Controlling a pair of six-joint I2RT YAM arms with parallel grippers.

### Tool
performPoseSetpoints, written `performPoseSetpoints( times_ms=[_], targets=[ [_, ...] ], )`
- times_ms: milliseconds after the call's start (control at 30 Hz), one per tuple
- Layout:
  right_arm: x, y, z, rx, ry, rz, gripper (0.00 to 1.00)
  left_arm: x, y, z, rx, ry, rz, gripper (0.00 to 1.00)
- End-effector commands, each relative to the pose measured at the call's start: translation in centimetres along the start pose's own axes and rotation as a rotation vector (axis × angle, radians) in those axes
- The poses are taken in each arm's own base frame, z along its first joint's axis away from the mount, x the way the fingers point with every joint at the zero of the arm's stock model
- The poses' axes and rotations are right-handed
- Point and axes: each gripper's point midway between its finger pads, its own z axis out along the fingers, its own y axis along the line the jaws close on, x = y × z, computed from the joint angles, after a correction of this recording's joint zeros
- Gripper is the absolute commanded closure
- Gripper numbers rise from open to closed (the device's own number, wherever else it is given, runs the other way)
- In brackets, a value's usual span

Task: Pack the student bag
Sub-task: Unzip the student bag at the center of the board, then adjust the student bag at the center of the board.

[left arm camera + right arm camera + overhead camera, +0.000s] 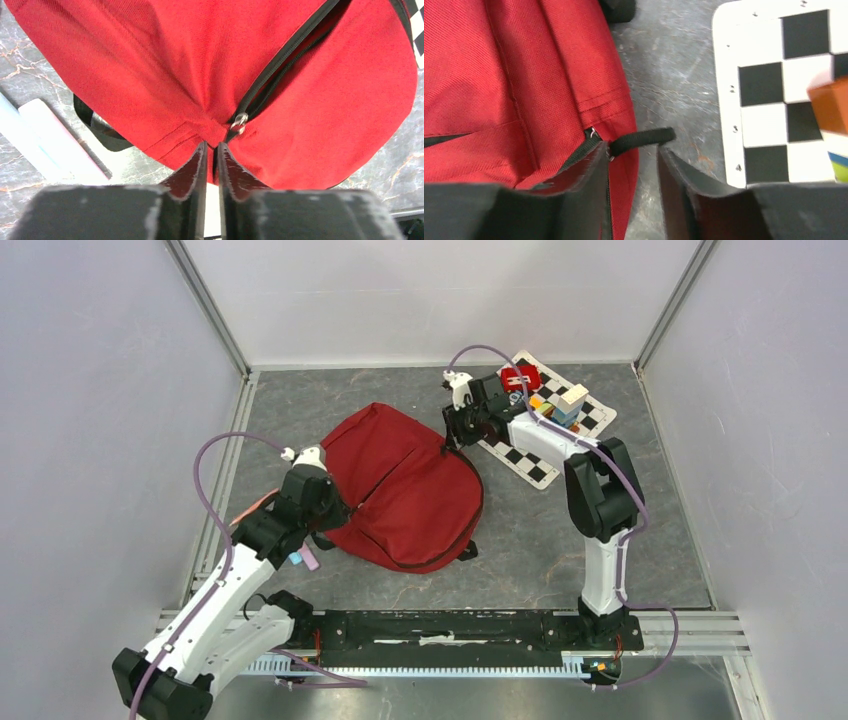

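Observation:
The student bag [405, 485], a dark-red backpack, lies flat in the middle of the table. My left gripper [335, 510] is at its near-left edge. In the left wrist view the left gripper [212, 147] is shut, pinching the bag [190, 65] at the end of its black zipper, just below the metal slider [239, 122]. My right gripper [452, 435] is at the bag's far-right edge. In the right wrist view the right gripper [634, 150] stands open; a black zipper pull cord [641, 139] lies loose across the gap at its fingertips, beside the bag [499, 85].
A checkered mat [590, 420] with toy blocks [570, 400] and a red item [518, 377] lies at the far right, close behind the right gripper; the mat [769, 90] and an orange block [831, 107] show there. White and pink sticks [55, 145] and a black strap [100, 130] lie by the left gripper.

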Motion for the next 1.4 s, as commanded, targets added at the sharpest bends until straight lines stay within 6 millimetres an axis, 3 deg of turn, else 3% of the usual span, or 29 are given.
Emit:
performPoseSetpoints(
  times_ms=[0, 67, 167, 367, 533, 633, 733, 800, 933, 1000, 1167, 1267, 1300, 1367],
  targets=[
    [-5.0, -1.3, -5.7, 0.087, -0.125, -0.031, 0.45, -0.2, -0.4, -1.0, 0.034, 0.002, 0.033, 0.58],
    [-4.3, -0.8, -7.5, 0.091, -0.122, -0.006, 0.37, -1.3, -1.2, -1.1, 0.070, -0.028, 0.062, 0.26],
    [-1.3, -0.1, -9.4, 0.099, -0.083, 0.051, 0.31, -3.1, -3.3, -0.9, 0.153, -0.074, 0.124, 0.10],
    [5.0, 1.7, -12.3, 0.077, -0.013, 0.184, 0.26, -5.2, -7.7, 1.1, 0.292, -0.067, 0.212, 0.02],
    [7.4, 4.4, -11.9, -0.062, 0.017, 0.264, 0.26, -6.1, -8.7, 3.6, 0.278, -0.039, 0.274, 0.02],
    [8.1, 5.0, -11.2, -0.099, 0.031, 0.280, 0.27, -5.1, -8.2, 5.2, 0.255, 0.013, 0.324, 0.03],
    [8.9, 5.0, -10.2, -0.108, 0.060, 0.286, 0.31, -2.5, -8.6, 6.5, 0.311, 0.105, 0.338, 0.15],
    [8.6, 5.2, -9.6, -0.130, 0.055, 0.279, 0.45, -0.8, -9.3, 6.9, 0.360, 0.162, 0.342, 0.31],
    [6.3, 3.8, -8.9, -0.078, 0.018, 0.213, 0.99, 1.0, -11.7, 6.3, 0.427, 0.182, 0.385, 0.58],
    [4.6, 2.0, -8.5, 0.006, 0.011, 0.158, 1.00, 1.6, -13.8, 5.7, 0.479, 0.174, 0.388, 0.65],
    [-0.4, -3.2, -8.2, 0.240, -0.016, 0.004, 1.00, 4.0, -20.5, 4.7, 0.620, 0.190, 0.444, 0.66],
    [-4.0, -5.0, -7.9, 0.307, -0.048, -0.055, 1.00, 4.4, -23.3, 4.9, 0.644, 0.202, 0.467, 0.65],
    [-5.2, -5.1, -7.9, 0.307, -0.063, -0.062, 0.97, 4.4, -24.0, 4.9, 0.647, 0.197, 0.479, 0.63],
    [-6.3, -4.9, -7.4, 0.288, -0.066, -0.066, 0.72, 3.5, -24.2, 5.2, 0.597, 0.169, 0.485, 0.50]
  ],
)
